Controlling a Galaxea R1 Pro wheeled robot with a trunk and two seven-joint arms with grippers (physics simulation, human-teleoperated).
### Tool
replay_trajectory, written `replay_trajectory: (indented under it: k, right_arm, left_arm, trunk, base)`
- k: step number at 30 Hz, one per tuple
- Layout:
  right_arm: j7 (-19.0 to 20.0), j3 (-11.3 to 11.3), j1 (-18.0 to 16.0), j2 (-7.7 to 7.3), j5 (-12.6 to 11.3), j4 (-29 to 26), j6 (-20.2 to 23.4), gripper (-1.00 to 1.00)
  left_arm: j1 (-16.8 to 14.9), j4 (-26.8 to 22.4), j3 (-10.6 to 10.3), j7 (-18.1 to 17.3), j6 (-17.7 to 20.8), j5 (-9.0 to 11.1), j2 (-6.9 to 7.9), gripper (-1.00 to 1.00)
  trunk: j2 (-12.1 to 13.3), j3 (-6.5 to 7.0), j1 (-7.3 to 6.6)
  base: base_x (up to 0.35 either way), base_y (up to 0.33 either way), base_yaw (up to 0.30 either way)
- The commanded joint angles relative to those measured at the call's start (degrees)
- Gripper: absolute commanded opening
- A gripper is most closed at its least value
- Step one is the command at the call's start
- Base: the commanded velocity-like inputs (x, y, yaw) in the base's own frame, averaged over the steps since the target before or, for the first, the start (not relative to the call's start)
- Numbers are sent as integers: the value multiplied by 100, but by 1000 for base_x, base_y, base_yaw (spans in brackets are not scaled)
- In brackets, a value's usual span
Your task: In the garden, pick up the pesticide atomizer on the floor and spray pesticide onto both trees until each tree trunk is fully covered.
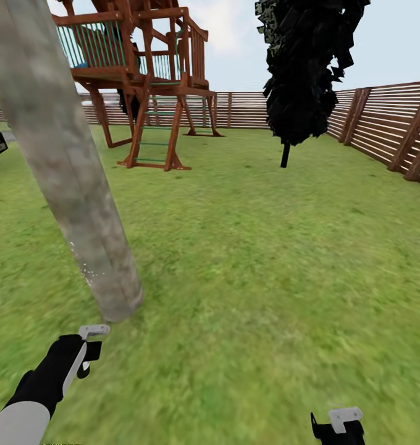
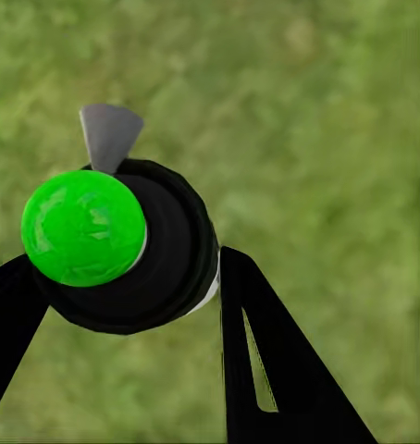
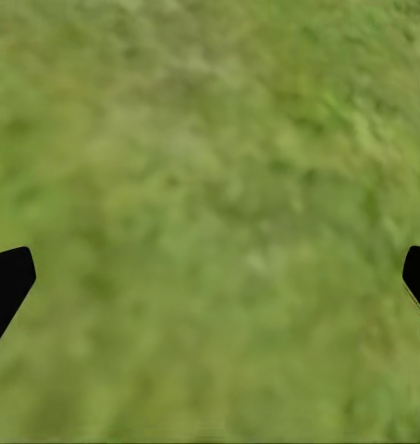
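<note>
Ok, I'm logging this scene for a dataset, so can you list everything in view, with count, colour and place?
Tree trunk: one, mottled grey-tan, near left, with white specks low on it.
Narrow cypress-like tree: one, blackish, far right of centre.
Wooden play tower with ladder: one, reddish brown, at the back.
Slatted wooden fence: brown, along the back and right side.
Grass lawn: green, all around.
Sprayer-like object: one, black body with green round cap and grey tip, between the left gripper's fingers.
Left gripper: shut on the object.
Right gripper: open above the grass.
</note>
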Motion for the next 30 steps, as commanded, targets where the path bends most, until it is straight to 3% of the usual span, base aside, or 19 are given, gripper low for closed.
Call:
replay_trajectory:
  k: [1,9,13,17,22,24,28,30]
  right_arm:
    - [-29,-29,-4,0,61,9,-19,100]
    - [-27,-28,-4,1,61,9,-19,100]
    - [-27,-28,-4,2,61,9,-19,100]
    - [-27,-28,-4,10,61,9,-19,100]
    - [-27,-28,-4,10,61,9,-14,100]
    - [-27,-28,-4,10,61,9,-15,100]
    - [-27,-28,-4,4,61,9,-15,100]
    - [-27,-28,-4,1,61,9,-18,100]
  left_arm:
    - [-7,-20,6,34,31,-39,-19,-100]
    - [-9,-70,65,33,31,-46,34,-100]
    - [-44,-90,37,48,31,2,-66,-100]
    - [-97,-98,30,51,31,10,-267,-100]
    - [-111,-111,65,43,23,-2,-201,-100]
    - [-140,-361,69,46,38,0,-200,-100]
    - [-687,-903,52,36,145,11,-289,-100]
    - [-815,-966,72,35,175,-7,-190,-100]
  trunk:
    - [-2,-5,1]
    - [-2,-5,1]
    - [-2,-5,1]
    - [-2,-5,1]
    - [-2,-5,1]
    - [-2,-5,1]
    - [-2,-5,1]
    - [-2,-5,1]
  base:
    - [159,-234,271]
    - [159,-234,133]
    - [156,-234,30]
    - [111,-171,235]
    - [10,-17,246]
    - [1,-1,46]
    - [0,0,8]
    - [0,0,0]
